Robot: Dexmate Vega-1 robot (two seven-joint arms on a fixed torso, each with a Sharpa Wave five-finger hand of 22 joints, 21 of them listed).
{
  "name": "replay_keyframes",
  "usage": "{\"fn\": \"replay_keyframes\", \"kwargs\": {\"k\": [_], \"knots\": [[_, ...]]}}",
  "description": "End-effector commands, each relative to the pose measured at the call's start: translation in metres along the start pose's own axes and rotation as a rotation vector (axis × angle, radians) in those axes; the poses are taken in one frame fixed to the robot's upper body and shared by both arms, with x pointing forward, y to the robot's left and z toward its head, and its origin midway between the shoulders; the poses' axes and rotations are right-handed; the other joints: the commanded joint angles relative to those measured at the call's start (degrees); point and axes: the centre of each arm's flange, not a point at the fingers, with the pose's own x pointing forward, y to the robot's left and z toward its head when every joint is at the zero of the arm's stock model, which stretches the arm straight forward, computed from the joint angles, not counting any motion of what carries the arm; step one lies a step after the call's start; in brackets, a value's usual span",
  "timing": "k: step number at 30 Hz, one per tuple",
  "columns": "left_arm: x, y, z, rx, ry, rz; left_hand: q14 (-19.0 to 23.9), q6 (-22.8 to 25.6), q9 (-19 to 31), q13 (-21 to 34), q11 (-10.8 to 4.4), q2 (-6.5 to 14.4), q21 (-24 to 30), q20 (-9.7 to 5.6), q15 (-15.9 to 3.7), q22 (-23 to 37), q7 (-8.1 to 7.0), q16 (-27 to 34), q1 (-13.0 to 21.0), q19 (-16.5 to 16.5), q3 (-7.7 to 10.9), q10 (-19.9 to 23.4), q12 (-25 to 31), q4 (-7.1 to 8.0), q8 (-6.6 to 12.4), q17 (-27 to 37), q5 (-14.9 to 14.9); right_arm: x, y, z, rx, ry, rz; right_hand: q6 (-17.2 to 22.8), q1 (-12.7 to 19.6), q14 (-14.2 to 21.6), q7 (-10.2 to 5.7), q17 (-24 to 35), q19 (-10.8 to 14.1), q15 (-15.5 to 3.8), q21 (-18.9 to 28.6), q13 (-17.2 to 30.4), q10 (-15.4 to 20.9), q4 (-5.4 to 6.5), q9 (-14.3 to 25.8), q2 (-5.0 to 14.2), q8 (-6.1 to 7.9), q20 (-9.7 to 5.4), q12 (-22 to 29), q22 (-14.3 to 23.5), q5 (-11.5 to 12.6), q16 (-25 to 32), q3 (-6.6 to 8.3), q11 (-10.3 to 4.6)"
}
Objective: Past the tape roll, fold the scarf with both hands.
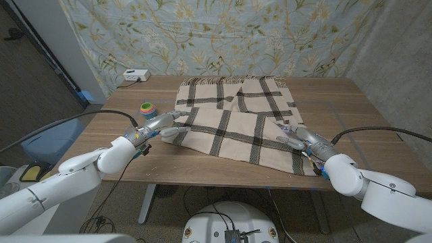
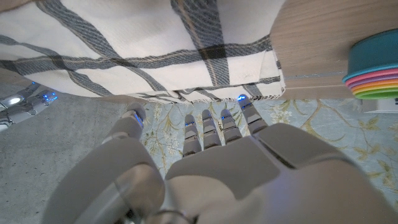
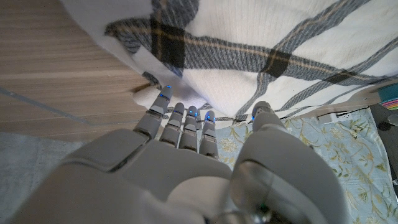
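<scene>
Table (image 1: 378, 145): one, wooden, spanning the middle of the head view.
Scarf (image 1: 236, 118): one, cream with dark checks, lying at frame centre on the table, partly doubled over, fringe along its far edge.
Left hand (image 1: 162, 126): one, centre-left of the head view, at the scarf's left edge; fingers reach to the cloth, but whether they grasp it cannot be told.
Right hand (image 1: 297, 138): one, centre-right, on the scarf's near right corner; grasp likewise cannot be told.
Tape roll (image 1: 147, 109): one, multicoloured rings, left of the scarf, just beyond the left hand.
White box (image 1: 136, 75): one, upper left of the head view, cable attached.
Left wrist view: fingertips (image 2: 194, 119) under the scarf's hem; tape roll at right edge.
Right wrist view: fingertips (image 3: 163, 98) touching the scarf's edge.
</scene>
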Motion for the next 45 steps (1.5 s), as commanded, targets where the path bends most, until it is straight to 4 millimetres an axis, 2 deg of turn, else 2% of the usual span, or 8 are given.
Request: {"fn": "replay_keyframes", "kwargs": {"k": [1, 13, 17, 22, 29, 35, 41, 45], "knots": [[-0.002, -0.008, 0.002, 0.036, 0.003, -0.073, 0.65, 0.96, 0.28, 0.29, -0.35, -0.14, -0.29, 0.07, -0.03, 0.13, 0.03, 0.08, 1.17, 0.38, -0.04, 1.23, 0.44, -0.39, 0.33, 0.26, -0.15, -0.02, 0.016, -0.007, -0.013, 0.069, 0.022, 1.88, 0.59, 0.95, 0.1, 0.26, 0.64, -0.46, -0.08, 0.27, 2.51, -0.2, 0.3, -0.16, 0.48, -0.14, 0.94, 0.07, -0.03, -0.2, 0.71, -0.24], [-0.001, -0.014, 0.001, 0.13, 0.004, -0.076, 2.71, -0.02, 0.27, 0.35, -1.12, -0.57, -0.41, -0.3, -1.17, 0.07, 0.3, 0.37, 4.25, 2.32, 0.23, 2.84, 0.35, -1.19, -0.43, 0.26, 0.14, -0.037, 0.026, -0.011, -0.075, 0.127, 0.051, 3.74, 1.7, 1.89, 0.2, 0.12, 1.59, -0.93, 0.05, 0.31, 2.62, -1.19, 0.32, -0.53, 0.68, -0.4, 0.51, 0.05, 0.04, -0.31, 1.53, -0.78], [-0.001, -0.015, 0.001, 0.16, 0.002, -0.072, 3.21, 0.16, 0.27, 0.36, -1.16, -0.54, -0.39, -0.46, -1.44, 0.05, 0.23, 0.42, 5.21, 2.87, 0.41, 2.91, 0.22, -1.33, -0.34, 0.26, 0.2, -0.042, 0.029, -0.012, -0.114, 0.133, 0.041, 7.72, 2.59, 5.17, 0.92, 0.31, 3.06, -1.96, 0.26, 0.5, 6.49, -1.97, 0.42, -0.78, 1.51, -0.78, 1.5, 0.08, 0.03, 0.41, 2.39, -1.28], [0.0, -0.015, 0.001, 0.161, 0.003, -0.071, 3.82, 0.79, 0.27, 0.38, -1.35, -0.53, -0.49, -0.56, -1.83, 0.04, 0.24, 0.44, 6.71, 3.36, 0.68, 3.25, 0.13, -1.49, -0.11, 0.26, 0.28, -0.044, 0.032, -0.01, -0.172, 0.134, 0.052, 10.29, 6.12, 7.1, 0.76, 0.26, 4.07, -3.17, 0.24, 0.76, 8.43, -4.38, 0.53, -1.58, 1.92, -1.1, 1.86, 0.09, 0.27, 0.3, 4.3, -1.86], [0.0, -0.015, 0.0, 0.15, 0.006, -0.073, 3.97, 0.76, 0.27, 0.39, -1.17, -0.56, -0.62, -0.65, -1.78, 0.04, 0.32, 0.33, 7.64, 3.58, 0.76, 3.12, -0.09, -1.43, -0.19, 0.26, 0.27, -0.044, 0.038, -0.013, -0.216, 0.141, 0.12, 6.67, 7.2, 4.36, -0.34, 0.7, 2.85, -2.98, -0.6, 0.96, 4.51, -4.38, 0.54, -6.12, -0.22, -0.36, -0.22, 0.12, 0.32, -1.24, 4.19, -2.36], [0.001, -0.015, -0.001, 0.125, 0.006, -0.076, 3.93, 0.43, 0.28, 0.4, -1.02, -0.73, -0.78, -0.68, -1.8, 0.07, 0.33, 0.2, 7.87, 3.56, 0.53, 3.07, -0.23, -1.16, -0.42, 0.27, 0.15, -0.041, 0.047, -0.014, -0.291, 0.17, 0.162, 3.17, 7.99, 2.16, -1.26, 0.99, 1.88, -3.45, -0.95, 1.06, 1.29, -4.35, 0.6, -7.45, -1.67, -0.15, -1.51, 0.15, 0.86, -1.77, 4.69, -3.08], [0.001, -0.014, 0.0, 0.126, 0.007, -0.077, 3.89, 0.39, 0.29, 0.42, -1.08, -0.92, -0.9, -0.66, -1.72, 0.1, 0.28, 0.11, 7.91, 3.58, 0.25, 3.03, -0.36, -0.91, -0.5, 0.29, 0.03, -0.036, 0.056, -0.015, -0.367, 0.185, 0.166, 1.85, 11.69, 1.09, -1.68, 0.98, 1.84, -4.18, -0.92, 1.13, -0.35, -5.23, 0.65, -7.73, -1.73, -0.33, -1.82, 0.1, 1.44, -1.84, 6.52, -4.33], [0.001, -0.014, 0.001, 0.125, 0.007, -0.076, 3.9, 0.41, 0.29, 0.42, -0.97, -0.98, -0.98, -0.66, -1.69, 0.12, 0.32, 0.07, 7.96, 3.58, 0.1, 3.02, -0.43, -0.8, -0.53, 0.29, -0.02, -0.032, 0.061, -0.015, -0.4, 0.195, 0.138, 4.28, 20.28, 3.77, -2.72, 0.95, 4.38, -6.2, -0.19, 1.18, 3.19, -5.39, 0.68, -7.98, -0.47, -1.52, -0.28, 0.08, 2.46, -0.77, 10.62, -5.83]]}}
